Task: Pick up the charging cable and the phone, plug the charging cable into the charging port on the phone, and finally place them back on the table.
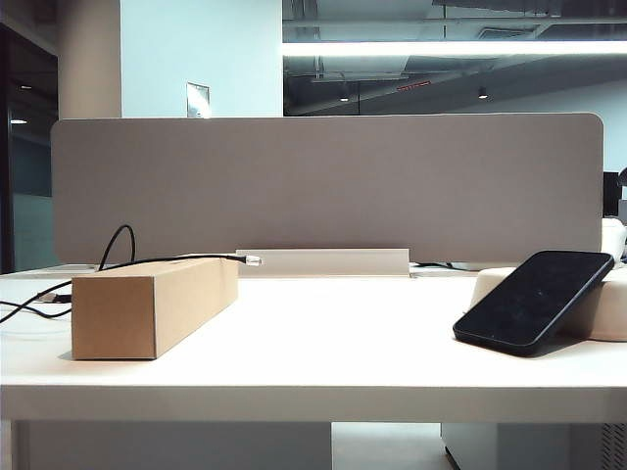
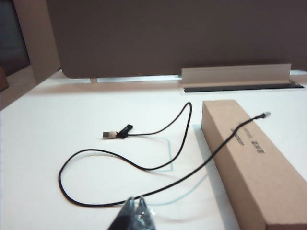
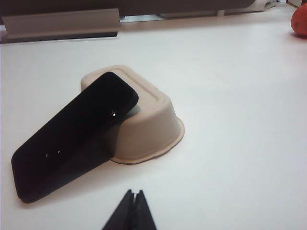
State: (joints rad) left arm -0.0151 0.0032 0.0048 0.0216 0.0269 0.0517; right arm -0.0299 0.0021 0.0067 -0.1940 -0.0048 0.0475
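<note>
**Cable draped over the box, phone propped on the tray, both grippers closed and empty**

The charging cable (image 2: 144, 167) is seen lying in loose loops on the white table (image 1: 323, 343), at the left of the exterior view. One end is led up and across the top of the cardboard box (image 1: 157, 304), at a slant to the box's long axis, and its small pale connector tip (image 1: 253, 260) juts just past the box's right long side, pointing toward the middle of the table. The cable's other plug (image 2: 111, 134) rests flat on the table, beside the box (well apart from the tip).

The phone (image 3: 72, 143) is seen at the right, tilted: its lower short edge is set on the table and its upper end is leaned on an upturned cream tray (image 3: 148, 129). Its long axis is run up the slope, screen upward.

The left gripper (image 2: 134, 215) is held above the table near a cable loop, fingers pressed together, nothing held. The right gripper (image 3: 133, 213) is likewise shut and empty, near the phone. A grey divider panel (image 1: 323, 186) is seen behind.
</note>
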